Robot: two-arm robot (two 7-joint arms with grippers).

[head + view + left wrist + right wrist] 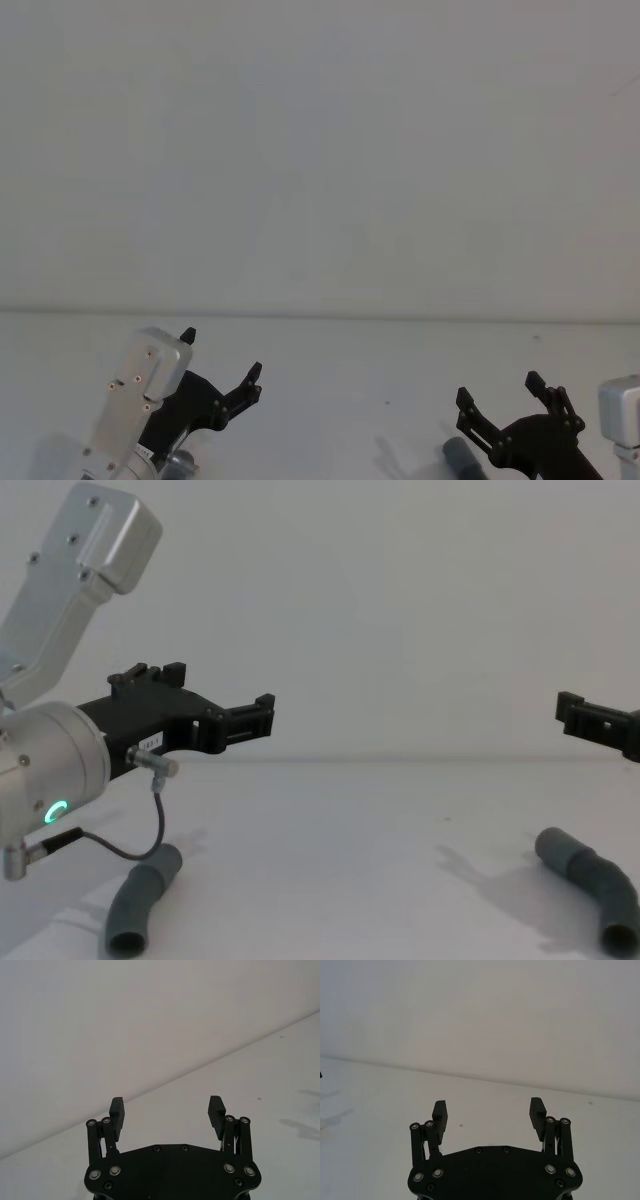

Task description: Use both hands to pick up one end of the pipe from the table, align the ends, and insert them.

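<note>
head view: the left end effector (222, 355) and the right end effector (497, 388) both sit low over the near part of the desk (350, 385). Jaws are apart on both and nothing's in them. A grey stub of the right piece (461, 457) peeks out just under the right one.
left wrist view: fingers (116, 1110) are spread wide with bare desk between them, so the pipe isn't out in front of this arm.
right wrist view: same deal here, fingers (440, 1112) apart and nothing between them.
chest view: this is the one that matters. The left piece (145, 898) lies flat on the desk, below the left end effector and closer to the robot. The right piece (590, 885) sits the same way under the right one. Both pieces run roughly near-to-far, with the far ends leaning toward the middle, and they're well apart from each other.
nearer arm: each arm has its own piece, no crossing over.
next move, my guess: come down and back, jaws across the pipe's length.
</note>
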